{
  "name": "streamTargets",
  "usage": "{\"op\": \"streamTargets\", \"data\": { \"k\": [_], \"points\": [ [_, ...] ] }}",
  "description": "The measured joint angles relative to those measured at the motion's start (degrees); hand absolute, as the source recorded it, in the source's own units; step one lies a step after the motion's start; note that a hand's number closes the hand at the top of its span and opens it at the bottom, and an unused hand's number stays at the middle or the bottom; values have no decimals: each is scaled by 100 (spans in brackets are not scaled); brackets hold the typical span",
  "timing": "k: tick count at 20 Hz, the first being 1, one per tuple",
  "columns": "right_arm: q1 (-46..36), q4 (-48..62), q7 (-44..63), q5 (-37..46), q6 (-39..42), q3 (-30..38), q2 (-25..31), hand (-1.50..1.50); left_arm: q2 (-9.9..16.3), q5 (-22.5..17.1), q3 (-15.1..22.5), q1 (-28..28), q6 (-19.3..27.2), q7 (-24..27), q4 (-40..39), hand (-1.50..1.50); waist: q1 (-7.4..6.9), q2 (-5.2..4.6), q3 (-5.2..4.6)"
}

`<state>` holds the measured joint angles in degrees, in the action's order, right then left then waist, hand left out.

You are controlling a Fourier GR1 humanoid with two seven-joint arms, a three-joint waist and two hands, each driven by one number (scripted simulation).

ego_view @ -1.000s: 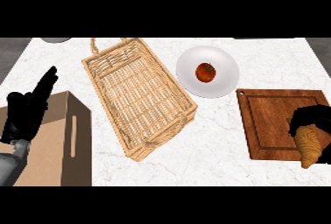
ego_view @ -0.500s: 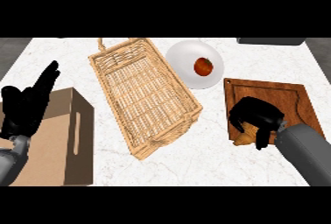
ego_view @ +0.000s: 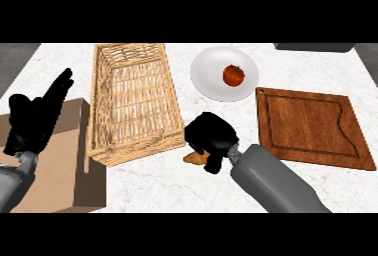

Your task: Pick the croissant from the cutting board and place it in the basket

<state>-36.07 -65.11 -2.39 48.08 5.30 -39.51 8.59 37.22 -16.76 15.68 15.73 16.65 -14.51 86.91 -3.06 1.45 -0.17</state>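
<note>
The right hand (ego_view: 212,140) is over the marble counter (ego_view: 295,60), between the wicker basket (ego_view: 133,100) and the wooden cutting board (ego_view: 310,125), its fingers curled round the croissant (ego_view: 195,158). Only a small golden-brown end of the croissant shows below the hand; the rest is hidden, so whether it touches the counter cannot be told. The croissant is off the cutting board and outside the basket, just beside the basket's near right corner. The left hand (ego_view: 33,122) is at the view's left edge, fingers straight and pointing up, holding nothing, in front of a brown cardboard box (ego_view: 63,170). A white plate (ego_view: 210,75) beyond the board carries a red tomato (ego_view: 234,75). A dark object (ego_view: 314,47) sits at the top right edge, unidentifiable.
</note>
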Motion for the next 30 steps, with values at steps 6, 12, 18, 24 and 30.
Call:
{"op": "streamTargets", "data": {
  "k": [6, 12, 18, 24, 30],
  "points": [
    [-54, -742, 1728, -596, -339, -225, -490, 150, 34, 61, -32, 23, -8, 40, -105, 0, -99, -71, 46],
    [-443, -1857, 3158, -1323, -1191, -319, -616, 150, 16, 142, -58, 35, -11, 60, -233, 0, -153, -47, 70],
    [-1629, -2472, 4747, -1710, -1779, -395, -772, 150, -177, 151, 15, 124, -52, 85, -230, 0, -177, -10, 65],
    [-3213, -2377, 6020, -2087, -2099, -190, -827, 150, -356, 135, 129, 229, -51, 45, -179, 0, -209, -8, 62],
    [-4793, -1499, 6488, -2320, -1975, 169, -820, 150, -389, 141, 179, 224, -10, 16, -136, 0, -160, -15, 62]
  ]
}}
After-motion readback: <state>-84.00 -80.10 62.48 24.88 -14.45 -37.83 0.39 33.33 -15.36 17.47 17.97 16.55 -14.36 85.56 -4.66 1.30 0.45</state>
